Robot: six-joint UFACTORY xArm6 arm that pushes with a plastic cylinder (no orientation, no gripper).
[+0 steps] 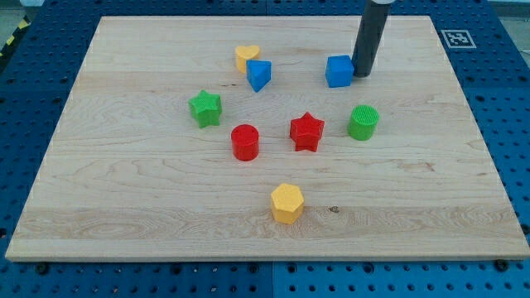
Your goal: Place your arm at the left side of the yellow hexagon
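— So, where is my tip (363,74) right now?

— Near the view's top, on the wooden board (124,190), just at the right edge of the blue cube (339,71), touching it or nearly so. It is a plain dark rod, smooth and round, with nothing on it that could open, close or clamp on a block; its upper part is cut off by the view's top edge.

— And the yellow hexagon (287,203)?

— Well apart from the tip, down and to the left, near the view's bottom. It stands alone, with smooth plastic sides.

— What else lies around the tip?

— Below it, a green cylinder (363,122) with ridged sides. Below and left, a red star (306,131), then a red cylinder (245,141). Farther left, a green star (204,108). Left of the cube, a blue block (258,74), wedge-like, its shape hard to make out; a yellow block (244,56) sits behind it, partly hidden, perhaps a heart.

— The board itself?

— Pale, grained planks on a blue perforated table (505,99). A black-and-white marker (457,37) sits at its top right corner.
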